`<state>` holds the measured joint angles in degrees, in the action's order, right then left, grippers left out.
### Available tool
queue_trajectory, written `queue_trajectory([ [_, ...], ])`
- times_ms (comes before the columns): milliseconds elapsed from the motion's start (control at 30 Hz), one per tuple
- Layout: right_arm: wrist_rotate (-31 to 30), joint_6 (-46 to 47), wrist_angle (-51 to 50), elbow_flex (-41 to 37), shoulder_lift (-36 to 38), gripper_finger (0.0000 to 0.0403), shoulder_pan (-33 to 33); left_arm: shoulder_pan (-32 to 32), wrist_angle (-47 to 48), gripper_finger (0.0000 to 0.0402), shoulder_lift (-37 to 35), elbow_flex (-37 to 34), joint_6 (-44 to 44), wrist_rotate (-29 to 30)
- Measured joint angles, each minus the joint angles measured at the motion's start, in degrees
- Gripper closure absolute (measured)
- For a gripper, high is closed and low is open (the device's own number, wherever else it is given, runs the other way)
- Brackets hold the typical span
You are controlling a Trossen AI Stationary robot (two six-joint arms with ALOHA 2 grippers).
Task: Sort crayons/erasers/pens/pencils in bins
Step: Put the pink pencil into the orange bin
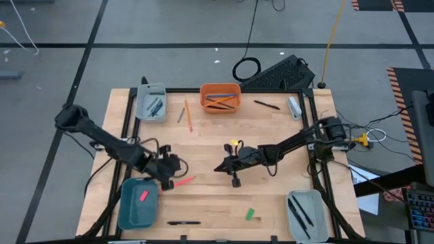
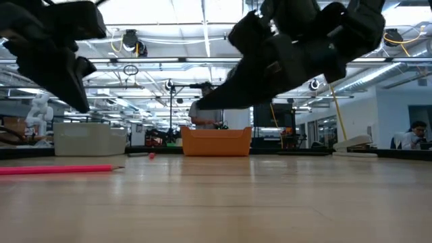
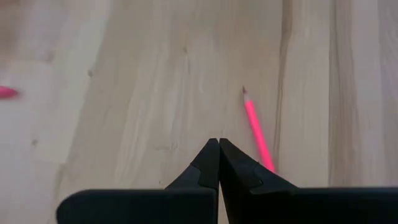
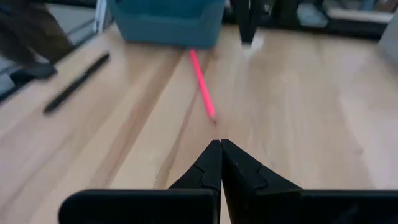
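Note:
A pink pencil (image 1: 184, 181) lies flat on the wood just right of the teal bin (image 1: 129, 210), which holds a pink eraser (image 1: 143, 195). My left gripper (image 1: 178, 164) hovers shut just above and beside this pencil (image 3: 258, 134), holding nothing. My right gripper (image 1: 218, 167) is also shut and empty, a little to the pencil's right and pointing toward the pencil (image 4: 202, 84) and the teal bin (image 4: 168, 25). The orange bin (image 1: 220, 97) at the far edge holds pencils. A green eraser (image 1: 249, 214) lies near the front edge.
A grey bin (image 1: 150, 103) with short sticks stands at the far left, and another grey bin (image 1: 305, 213) with pens at the near right. Loose on the table are a black pen (image 1: 183, 222), a second pen (image 1: 266, 104) and an orange pencil (image 1: 188, 115).

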<state>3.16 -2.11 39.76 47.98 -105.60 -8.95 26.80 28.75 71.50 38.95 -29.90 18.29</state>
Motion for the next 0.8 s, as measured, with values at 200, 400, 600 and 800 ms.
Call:
queue_trajectory([
  [200,0.0,0.1,0.1,3.0,-4.0,0.0403,-0.6,4.8,-2.8,0.0399,0.2,0.0,-7.4,2.3],
  [400,0.0,0.0,0.0,2.9,-2.3,0.0403,-0.5,6.6,-9.4,0.0398,6.7,0.2,-12.0,-3.4],
  [600,0.0,0.1,-0.7,2.9,-2.1,0.0403,-0.7,6.7,-7.3,0.0346,14.0,3.8,-16.7,-3.7],
  [800,0.0,-0.4,-1.4,2.9,-2.1,0.0403,-1.4,6.7,1.2,0.0285,18.8,8.6,-20.4,-4.6],
])
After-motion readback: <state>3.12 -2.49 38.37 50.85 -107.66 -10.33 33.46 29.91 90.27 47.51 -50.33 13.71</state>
